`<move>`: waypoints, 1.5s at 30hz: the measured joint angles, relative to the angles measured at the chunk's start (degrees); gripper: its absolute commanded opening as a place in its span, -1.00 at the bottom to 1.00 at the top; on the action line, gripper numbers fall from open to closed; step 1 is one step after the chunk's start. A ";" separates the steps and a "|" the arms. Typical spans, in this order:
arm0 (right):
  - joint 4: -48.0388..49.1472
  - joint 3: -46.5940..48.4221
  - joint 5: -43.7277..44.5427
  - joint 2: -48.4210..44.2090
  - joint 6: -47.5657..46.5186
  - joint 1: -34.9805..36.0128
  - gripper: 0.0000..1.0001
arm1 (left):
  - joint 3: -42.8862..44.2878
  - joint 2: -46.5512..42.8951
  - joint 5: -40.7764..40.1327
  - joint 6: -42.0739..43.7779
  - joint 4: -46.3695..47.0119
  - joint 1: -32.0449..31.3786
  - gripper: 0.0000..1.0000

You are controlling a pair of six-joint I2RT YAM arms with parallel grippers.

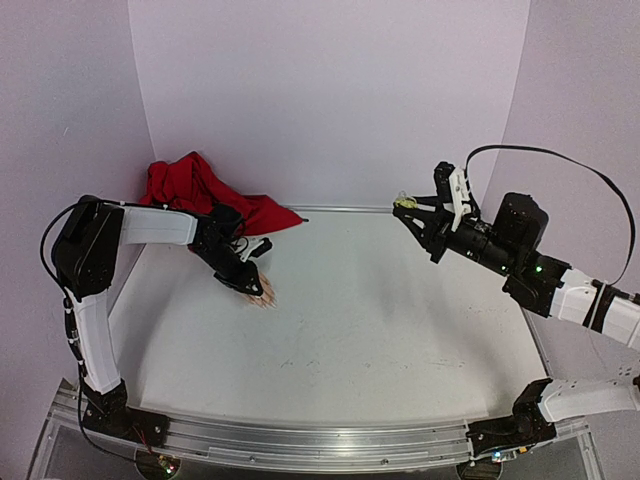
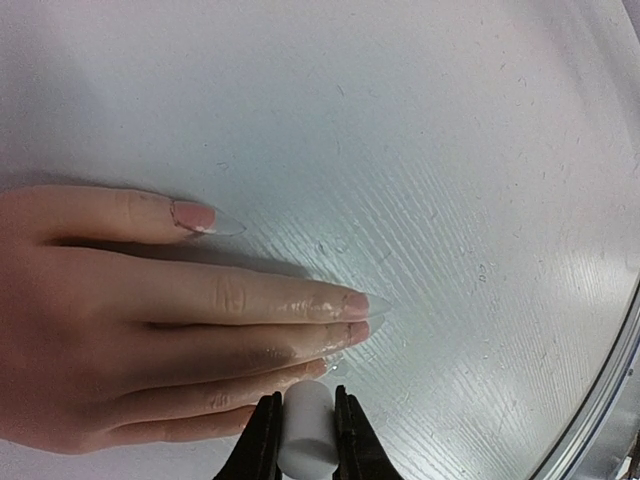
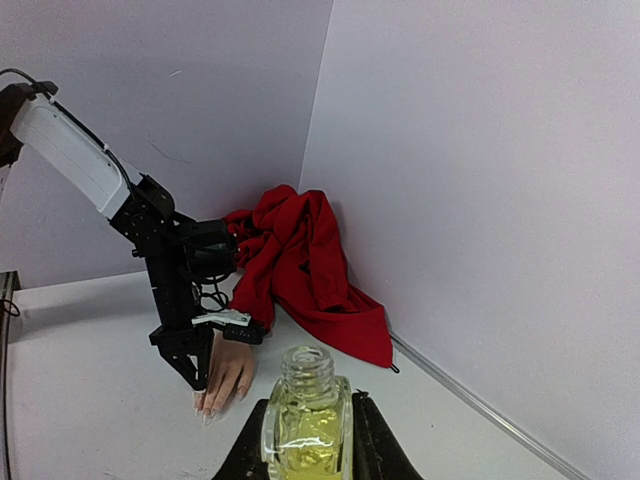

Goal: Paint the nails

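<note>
A pale peach mannequin hand [image 1: 263,293] lies palm down on the white table, its red fabric sleeve [image 1: 200,188] bunched at the back left corner. In the left wrist view its fingers point right, and the nails [image 2: 357,300] look pinkish with long clear tips. My left gripper [image 2: 305,398] is shut on a white cylindrical cap [image 2: 307,432], just beside the lower fingertips; the brush below the cap is hidden. My right gripper [image 3: 310,405], raised at the right, is shut on a small uncapped glass bottle [image 3: 306,425] of yellowish liquid.
Lilac walls close in the table at the back and both sides. A metal rail [image 1: 340,209] runs along the back edge. The left arm [image 3: 160,250] reaches down over the hand, seen from the right wrist.
</note>
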 measured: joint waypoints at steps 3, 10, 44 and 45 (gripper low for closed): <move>0.00 0.00 0.00 0.00 0.00 0.00 -1.00 | 0.00 0.00 -0.15 0.00 -0.02 0.07 -1.00; 0.00 0.00 0.00 0.00 0.00 0.00 -1.00 | 0.00 0.00 -0.11 0.04 -0.02 0.07 -1.00; 0.00 0.00 -0.02 0.00 0.00 0.00 -1.00 | 0.00 0.90 1.20 0.00 -0.02 -0.94 -1.00; 0.00 0.00 -0.02 0.00 0.00 0.00 -1.00 | 0.00 0.90 1.38 -0.02 -0.02 -0.94 -1.00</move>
